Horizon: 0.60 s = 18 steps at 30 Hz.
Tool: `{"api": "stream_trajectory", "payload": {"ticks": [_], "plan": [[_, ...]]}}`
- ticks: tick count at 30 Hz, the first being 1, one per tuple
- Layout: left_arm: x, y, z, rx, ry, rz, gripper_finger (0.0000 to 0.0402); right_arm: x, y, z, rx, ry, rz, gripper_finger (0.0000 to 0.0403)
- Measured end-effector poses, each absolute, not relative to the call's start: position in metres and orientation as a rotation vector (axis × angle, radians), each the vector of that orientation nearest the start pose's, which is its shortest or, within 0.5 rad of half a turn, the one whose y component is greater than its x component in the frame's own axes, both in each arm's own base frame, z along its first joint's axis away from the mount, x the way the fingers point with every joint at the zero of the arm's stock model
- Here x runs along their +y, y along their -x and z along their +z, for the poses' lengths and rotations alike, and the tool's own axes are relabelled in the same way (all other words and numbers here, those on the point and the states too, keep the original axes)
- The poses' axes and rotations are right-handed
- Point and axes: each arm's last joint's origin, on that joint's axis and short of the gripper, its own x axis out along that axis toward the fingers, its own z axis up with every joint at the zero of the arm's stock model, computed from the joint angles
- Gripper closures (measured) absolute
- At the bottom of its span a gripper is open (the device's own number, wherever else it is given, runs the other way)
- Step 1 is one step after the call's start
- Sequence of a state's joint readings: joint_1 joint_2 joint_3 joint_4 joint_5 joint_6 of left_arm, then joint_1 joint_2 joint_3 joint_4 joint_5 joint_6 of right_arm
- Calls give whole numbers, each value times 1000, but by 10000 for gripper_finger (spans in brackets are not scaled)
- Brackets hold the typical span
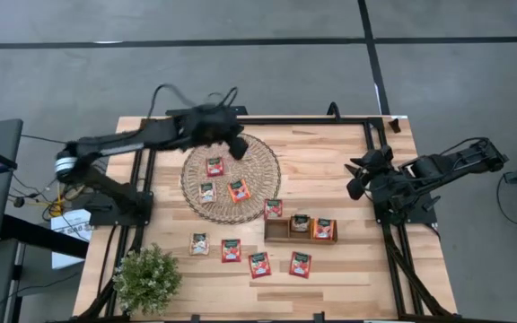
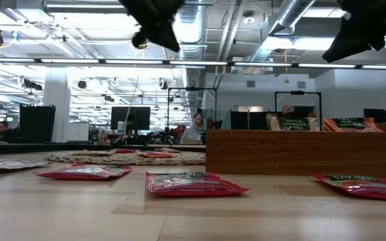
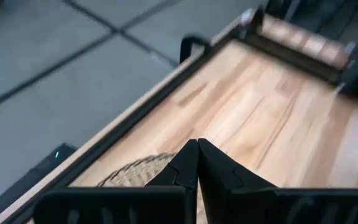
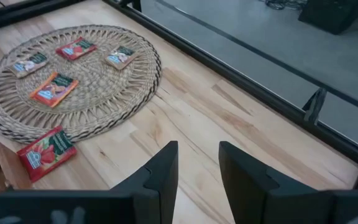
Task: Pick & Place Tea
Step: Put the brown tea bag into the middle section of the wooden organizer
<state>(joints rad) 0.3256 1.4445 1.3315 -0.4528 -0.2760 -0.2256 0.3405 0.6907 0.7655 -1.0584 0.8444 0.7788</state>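
Note:
Tea sachets lie flat in several places. Several are on the round wicker mat [image 1: 258, 170], among them a red one [image 4: 76, 48] and an orange one [image 4: 53, 87]. A red one [image 1: 273, 208] lies at the mat's near-right edge. Two stand in the wooden tray [image 1: 279, 231], and several lie on the near table, such as a red one [image 2: 193, 183]. My left gripper [image 3: 197, 163] is shut and hangs in the air over the mat's far edge [image 1: 236, 144]. My right gripper [image 4: 198, 163] is open and raised at the table's right side [image 1: 359, 179].
A potted plant [image 1: 146, 278] stands at the near-left corner. Black frame rails [image 1: 371, 144] run along the table's far, left and right edges. Bare wood [image 1: 321, 166] lies between the mat and the right arm. A person [image 2: 196, 127] sits in the room beyond.

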Motion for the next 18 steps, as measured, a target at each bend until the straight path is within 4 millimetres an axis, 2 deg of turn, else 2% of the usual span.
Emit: {"api": "stream_trajectory", "payload": {"ticks": [4, 8, 14, 18], "plan": [[138, -324, 340, 620, 191, 646, 402, 14, -105, 277, 580, -166, -730, 294], [158, -342, 324, 691, 174, 663, 402, 14, -105, 277, 582, -167, -728, 294], [174, -349, 288, 826, 242, 688, 402, 14, -105, 277, 584, -168, -726, 294], [183, -349, 268, 909, 333, 620, 402, 14, -105, 277, 592, -148, -719, 294]]}}
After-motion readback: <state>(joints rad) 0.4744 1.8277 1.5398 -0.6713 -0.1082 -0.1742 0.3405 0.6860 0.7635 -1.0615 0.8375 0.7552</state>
